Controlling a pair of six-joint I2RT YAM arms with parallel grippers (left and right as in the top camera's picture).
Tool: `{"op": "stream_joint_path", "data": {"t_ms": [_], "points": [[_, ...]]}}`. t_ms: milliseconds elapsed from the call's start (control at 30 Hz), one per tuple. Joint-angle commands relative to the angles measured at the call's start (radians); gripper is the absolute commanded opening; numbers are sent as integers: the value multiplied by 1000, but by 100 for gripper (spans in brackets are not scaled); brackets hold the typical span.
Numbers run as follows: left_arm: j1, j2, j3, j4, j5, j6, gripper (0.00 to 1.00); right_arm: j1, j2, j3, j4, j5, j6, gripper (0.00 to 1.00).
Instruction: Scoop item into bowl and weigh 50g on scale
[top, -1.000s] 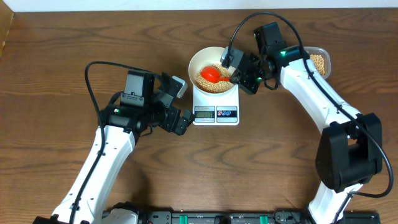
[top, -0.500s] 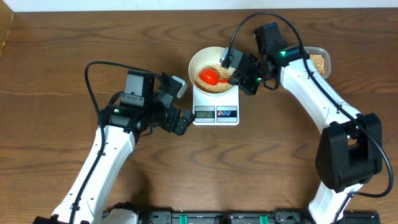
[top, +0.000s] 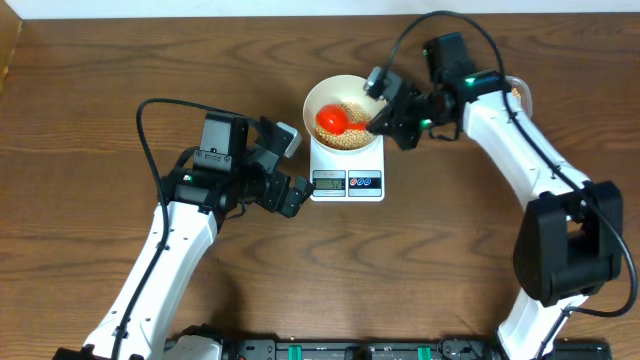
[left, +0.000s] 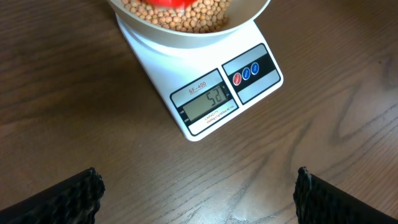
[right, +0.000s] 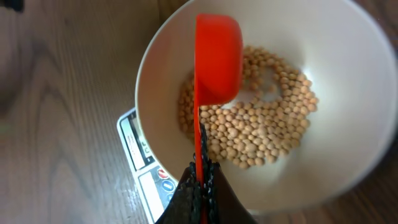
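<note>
The white bowl (top: 347, 92) sits on the white scale (top: 347, 181) and holds a layer of tan beans (top: 352, 135). My right gripper (top: 382, 122) is shut on the handle of a red scoop (top: 331, 118), whose head hangs tipped on its side over the beans. In the right wrist view the red scoop (right: 217, 56) is above the beans (right: 261, 130) inside the bowl (right: 348, 81). My left gripper (top: 290, 195) is open and empty, left of the scale. The left wrist view shows the scale (left: 214, 99), its display reading about 52, and the bowl's rim (left: 186, 37).
A clear plastic tub with more beans (top: 520, 95) stands at the back right, mostly hidden behind the right arm. The scale's red and blue buttons (left: 247, 73) face the front. Bare wooden table lies around the scale.
The right gripper rose and shifted right, lifting the scoop out of the beans and tipping it on its side over the bowl. The left arm has not moved.
</note>
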Motion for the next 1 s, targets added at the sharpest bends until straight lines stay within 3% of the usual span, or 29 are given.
{"op": "stream_joint_path", "data": {"t_ms": [0,200,367,667,967], "points": [[0,3,0,-3,-6,6,100,-43,12,11,6,-131,58,1],[0,3,0,-3,-5,6,100,-79,12,11,6,-160,40,1],[0,3,0,-3,-5,6,100,-34,12,11,8,78,-58,1],[0,3,0,-3,-6,6,100,50,12,11,37,303,-113,1],[0,3,0,-3,-5,6,100,70,12,11,19,292,-171,1]]}}
